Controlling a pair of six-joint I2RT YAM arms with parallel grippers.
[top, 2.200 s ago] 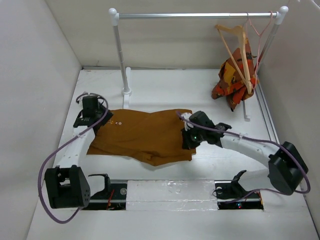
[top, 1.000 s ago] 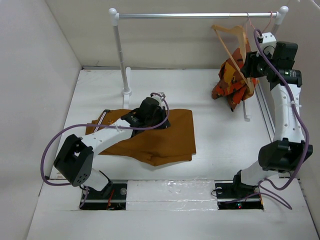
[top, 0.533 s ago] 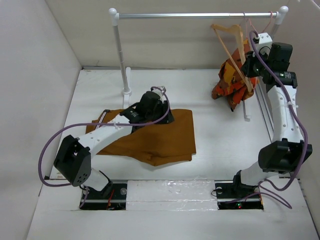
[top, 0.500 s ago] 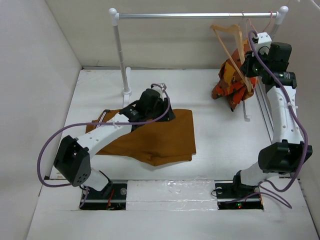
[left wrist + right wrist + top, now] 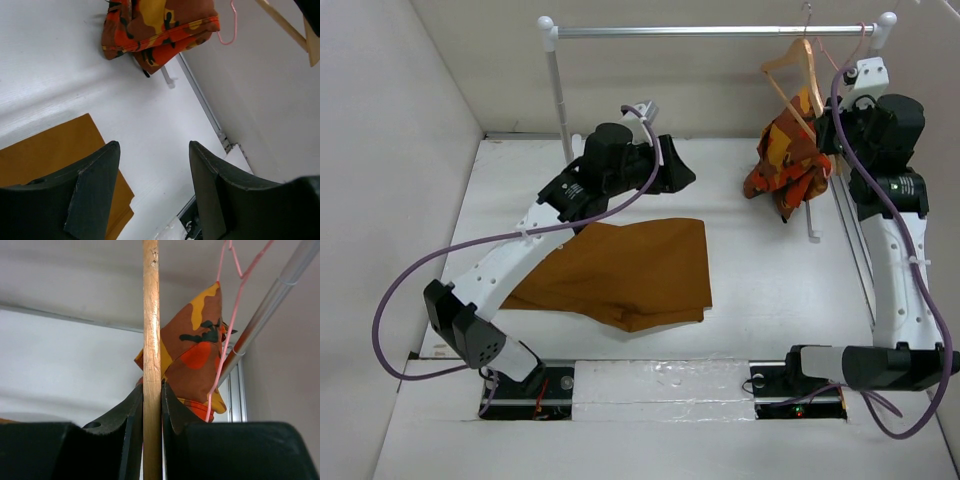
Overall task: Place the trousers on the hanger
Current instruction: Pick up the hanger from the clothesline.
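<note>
The rust-brown trousers [image 5: 620, 268] lie flat on the table, with no gripper on them. A corner of them shows in the left wrist view [image 5: 47, 152]. The pale wooden hanger [image 5: 788, 62] is held up near the right end of the rail, its hook lifted above the rail. My right gripper [image 5: 821, 122] is shut on one of its wooden bars [image 5: 151, 315], the bar pinched between both fingers [image 5: 151, 396]. My left gripper [image 5: 680, 172] is open and empty, raised above the table behind the trousers. Its fingers stand wide apart [image 5: 152, 146].
A clothes rack with a metal rail [image 5: 710, 31] stands at the back. An orange-red-yellow patterned garment [image 5: 785, 160] hangs on a pink wire hanger [image 5: 226, 330] right beside the wooden hanger. It also shows in the left wrist view [image 5: 160, 25].
My left arm has lifted off the trousers and swung up and back towards the rail. My right arm has risen, lifting the wooden hanger's hook above the rail.
</note>
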